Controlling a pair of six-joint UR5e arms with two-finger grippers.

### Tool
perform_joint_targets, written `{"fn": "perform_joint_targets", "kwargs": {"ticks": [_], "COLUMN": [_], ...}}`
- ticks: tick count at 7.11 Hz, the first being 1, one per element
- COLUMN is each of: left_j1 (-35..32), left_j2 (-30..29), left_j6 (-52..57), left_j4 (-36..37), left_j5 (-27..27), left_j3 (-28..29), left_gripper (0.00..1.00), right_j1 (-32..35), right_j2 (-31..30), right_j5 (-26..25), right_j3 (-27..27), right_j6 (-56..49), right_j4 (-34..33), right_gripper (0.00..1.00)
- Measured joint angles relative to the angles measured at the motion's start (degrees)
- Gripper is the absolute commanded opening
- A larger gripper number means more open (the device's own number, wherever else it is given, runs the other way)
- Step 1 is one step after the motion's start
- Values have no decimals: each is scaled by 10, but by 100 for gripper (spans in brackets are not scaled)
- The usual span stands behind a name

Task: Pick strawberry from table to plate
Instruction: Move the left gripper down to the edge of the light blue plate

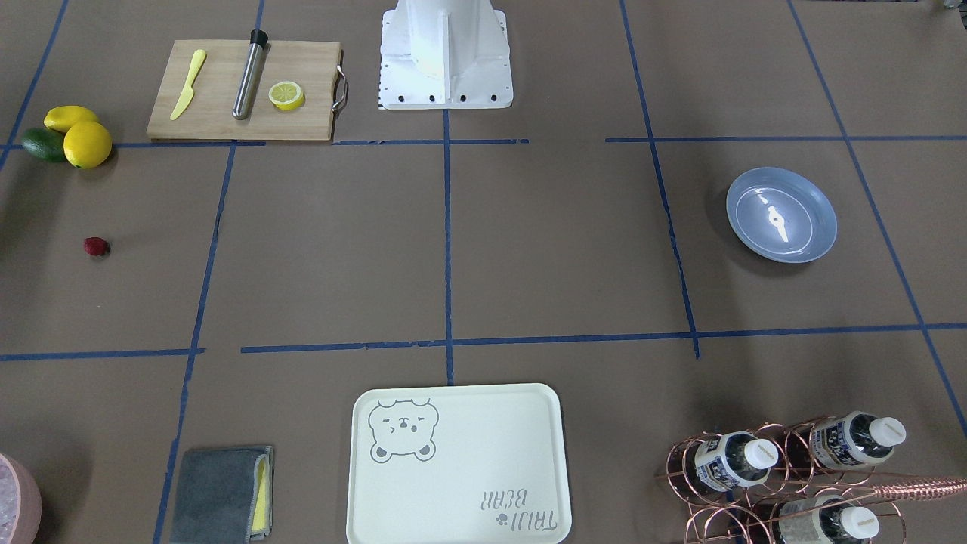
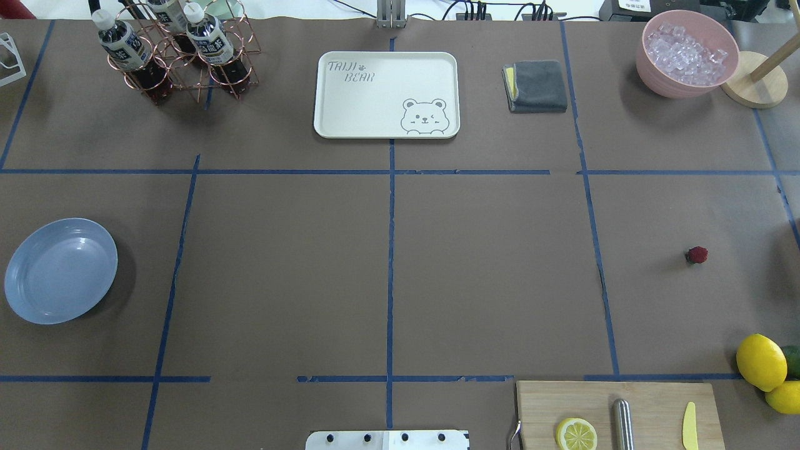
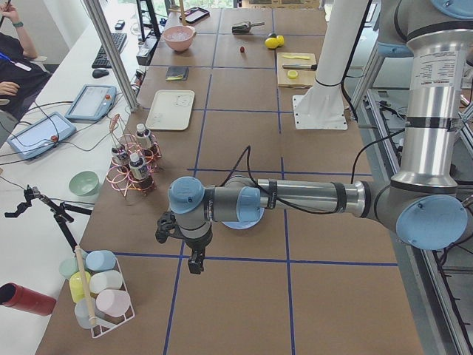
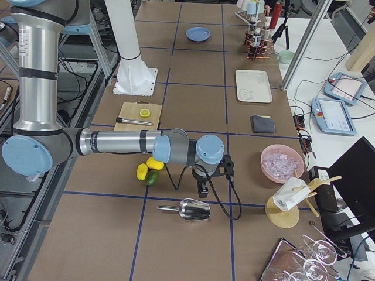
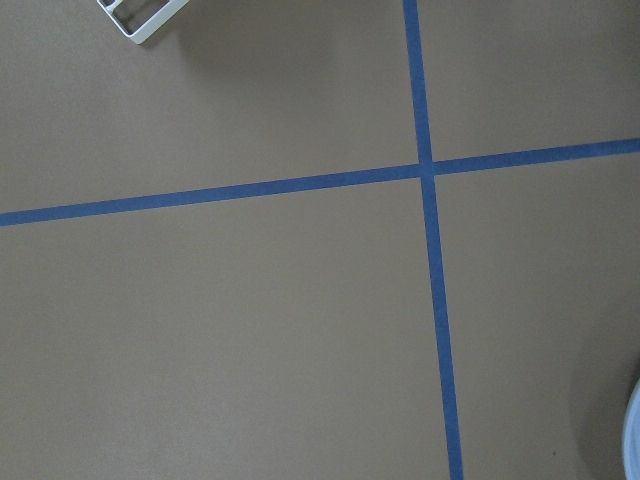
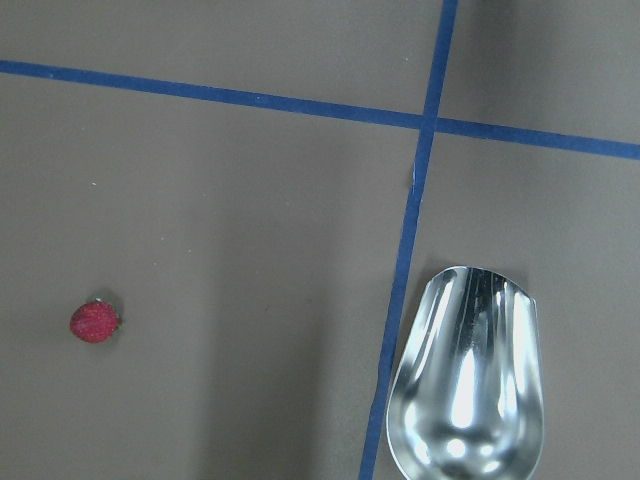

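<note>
Across the room, stretching as a brown table gridded in blue tape, bordering a white desk showing only from the sides. Hanging above it, left gripper and right gripper, likewise showing only there; both parted wide. Resting at the robot's far left, plate. Lying on the table near a steel scoop showing at the right wrist, well apart from the plate: strawberry.

Brown table with a blue tape grid. Plate at left, mid-depth. Strawberry at right, alone, well apart from the plate. Near right: cutting board, with two lemons and an avocado bunched beside it. Far edge, left to right: bottle rack, tray, folded cloth, bowl of ice, wooden stand. Metal scoop at the right end, past the lemons.
</note>
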Motion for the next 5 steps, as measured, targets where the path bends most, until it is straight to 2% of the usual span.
{"fn": "perform_joint_targets", "kwargs": {"ticks": [3,5], "left_j1": [4,34], "left_j2": [0,20], "left_j6": [-5,-89], "left_j4": [-49,-160], "left_j5": [-5,-30], "left_j3": [4,14], "left_gripper": [100,100], "right_j1": [0,-1], "right_j2": [9,21], "right_j5": [1,2], "right_j3": [5,19], "right_j6": [2,34], "right_j4": [0,0], "right_gripper": [100,100]}}
